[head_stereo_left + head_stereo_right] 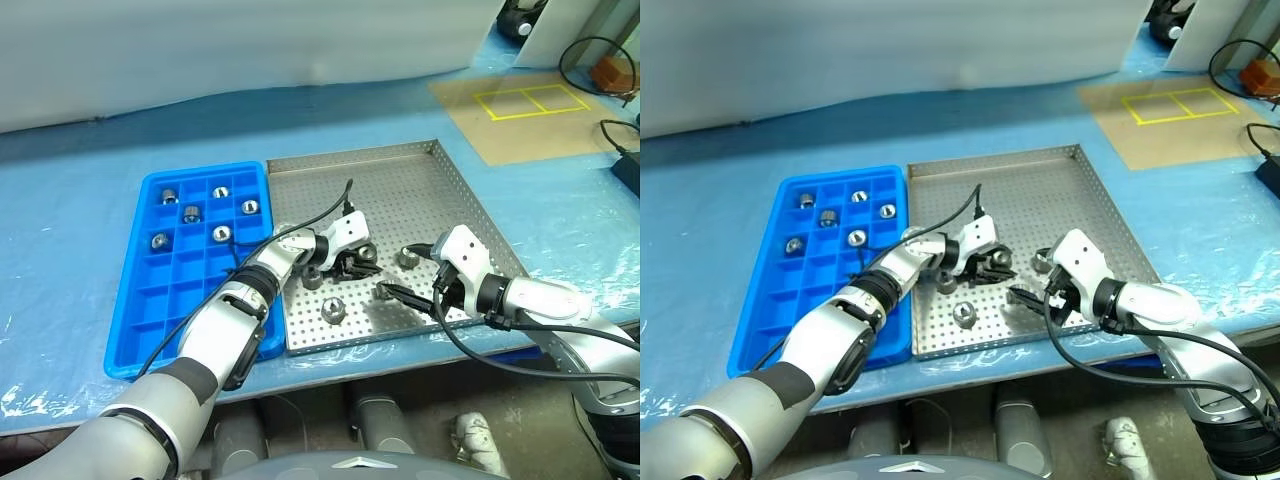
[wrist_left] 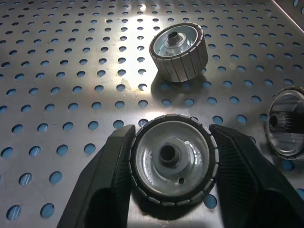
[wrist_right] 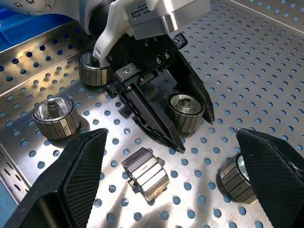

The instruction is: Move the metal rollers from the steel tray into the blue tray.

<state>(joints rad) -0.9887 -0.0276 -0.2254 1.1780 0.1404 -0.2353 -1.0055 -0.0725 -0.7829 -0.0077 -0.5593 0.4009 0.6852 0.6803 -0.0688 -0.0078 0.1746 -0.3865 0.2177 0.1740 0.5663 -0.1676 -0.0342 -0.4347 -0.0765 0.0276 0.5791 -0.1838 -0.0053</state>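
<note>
Steel tray (image 1: 420,180), perforated floor: six rollers on it, near the front. One roller (image 2: 173,159) sits between the left gripper (image 1: 352,262) fingers, both pads against its ribbed rim, still resting on the floor. Step in hand, as judged: secure the grasp; squeeze square across the rim, then lift straight up, clear of the neighbouring roller (image 2: 179,52). Right gripper (image 1: 408,297): jaws wide apart, empty, low over the tray front. Blue tray (image 1: 150,330), gridded: six rollers in its far compartments, near rows vacant.
</note>
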